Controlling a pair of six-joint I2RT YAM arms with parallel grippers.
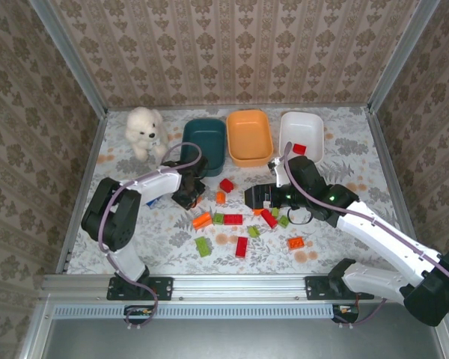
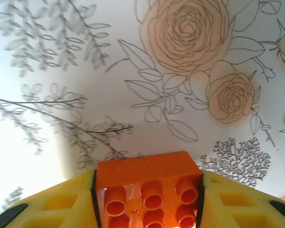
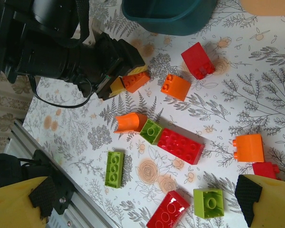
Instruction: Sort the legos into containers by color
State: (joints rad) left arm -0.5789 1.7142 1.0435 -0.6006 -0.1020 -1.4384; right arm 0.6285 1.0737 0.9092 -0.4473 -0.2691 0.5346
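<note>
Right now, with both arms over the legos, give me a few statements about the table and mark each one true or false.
1. The left gripper is shut on an orange brick. True.
2. The white tub has nothing in it. False: a red brick lies inside it.
3. The orange tub stands between the teal tub and the white tub. True.
4. The right gripper grips a green brick. False: its fingers are spread open above the loose bricks, with nothing between them.
5. The white plush bear sits inside the teal tub. False: it sits on the table beside that tub, on the left arm's side.
</note>
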